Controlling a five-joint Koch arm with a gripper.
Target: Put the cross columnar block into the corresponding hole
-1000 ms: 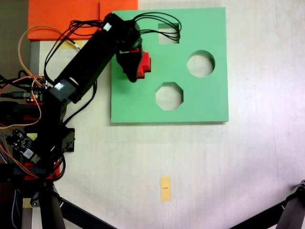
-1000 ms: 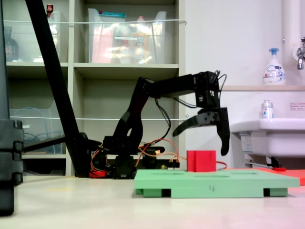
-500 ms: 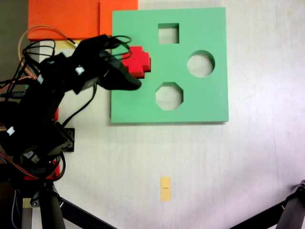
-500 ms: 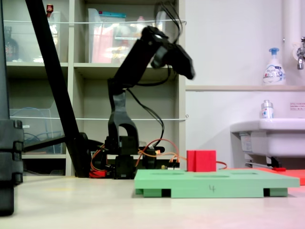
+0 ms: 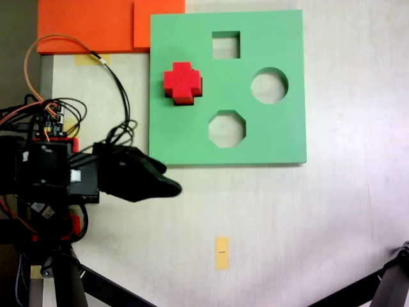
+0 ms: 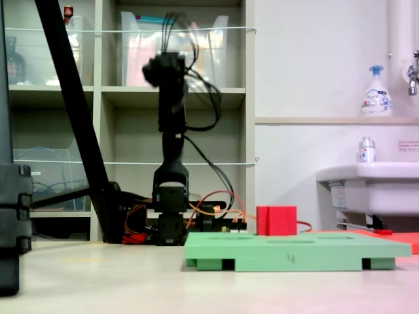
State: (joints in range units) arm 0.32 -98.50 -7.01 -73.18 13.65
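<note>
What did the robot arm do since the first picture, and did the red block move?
The arm pulled back off the green foam board and folded up toward its base; the gripper now sits off the board's lower left corner in the top-down fixed view. It let nothing go in these pictures. The red cross block stayed put, standing up out of the board.

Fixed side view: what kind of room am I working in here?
Probably a lab or workshop utility corner: a shelving unit holding clear storage bins, a white sink with a soap pump bottle above it, and loose wiring at the arm's base.
</note>
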